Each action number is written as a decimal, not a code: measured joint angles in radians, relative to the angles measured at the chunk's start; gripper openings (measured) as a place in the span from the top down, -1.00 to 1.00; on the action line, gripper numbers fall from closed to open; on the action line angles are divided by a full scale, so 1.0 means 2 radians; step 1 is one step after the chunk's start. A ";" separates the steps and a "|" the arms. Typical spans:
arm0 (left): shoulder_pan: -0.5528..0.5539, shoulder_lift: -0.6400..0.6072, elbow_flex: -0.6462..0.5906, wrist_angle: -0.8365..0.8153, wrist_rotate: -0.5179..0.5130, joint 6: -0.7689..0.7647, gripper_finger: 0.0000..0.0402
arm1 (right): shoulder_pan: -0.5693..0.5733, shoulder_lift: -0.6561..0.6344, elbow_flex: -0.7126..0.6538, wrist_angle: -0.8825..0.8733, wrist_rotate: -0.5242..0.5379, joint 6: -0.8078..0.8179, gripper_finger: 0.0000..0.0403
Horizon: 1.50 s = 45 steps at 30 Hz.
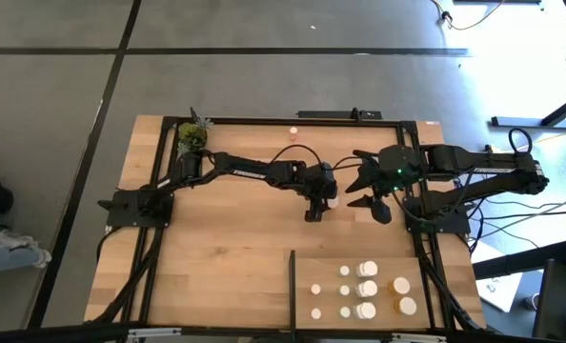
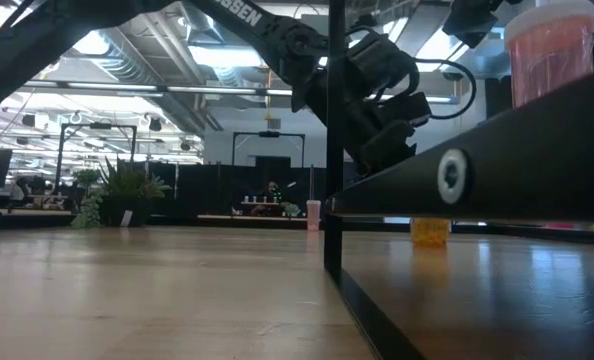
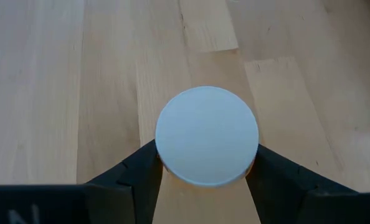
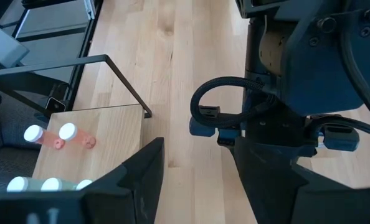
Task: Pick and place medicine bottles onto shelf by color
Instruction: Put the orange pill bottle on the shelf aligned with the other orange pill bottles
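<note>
A bottle with a round white cap [image 3: 207, 135] and an orange body sits between the fingers of my left gripper [image 3: 207, 169], which is shut on it. In the high view that gripper [image 1: 314, 211] is at the table's middle. In the low view an orange bottle [image 2: 429, 232] stands on the table below the gripper, behind the shelf's edge. My right gripper [image 1: 370, 205] hangs open just right of it with nothing between its fingers [image 4: 141, 180]. The shelf [image 1: 302, 286] at the near right carries several white-capped bottles [image 1: 367, 286]. My left gripper pinches the bottle's white cap by two opposite sides of its rim [image 3: 162, 155] between its two fingers [image 3: 138, 174]. The fingers slant down onto it from above. A sliver of orange body [image 3: 253, 167] shows under the cap. The bottle's base seems to rest on the table.
One small bottle [image 1: 293, 129] stands alone at the table's far edge. A green potted plant [image 1: 192, 135] sits at the far left corner. A thin black upright strip [image 1: 293, 286] bounds the shelf's left side. Bare wood lies left of the shelf.
</note>
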 joint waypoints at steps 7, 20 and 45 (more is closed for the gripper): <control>0.001 0.003 -0.002 0.001 -0.001 -0.003 -0.18 | 0.000 0.000 0.000 0.000 0.000 0.000 0.02; -0.004 -0.023 -0.001 -0.048 -0.024 -0.017 -0.59 | 0.000 0.000 0.000 0.002 0.000 0.000 0.02; -0.004 -0.158 -0.001 -0.198 -0.144 -0.066 -0.58 | 0.000 0.001 0.000 0.015 0.000 -0.001 0.02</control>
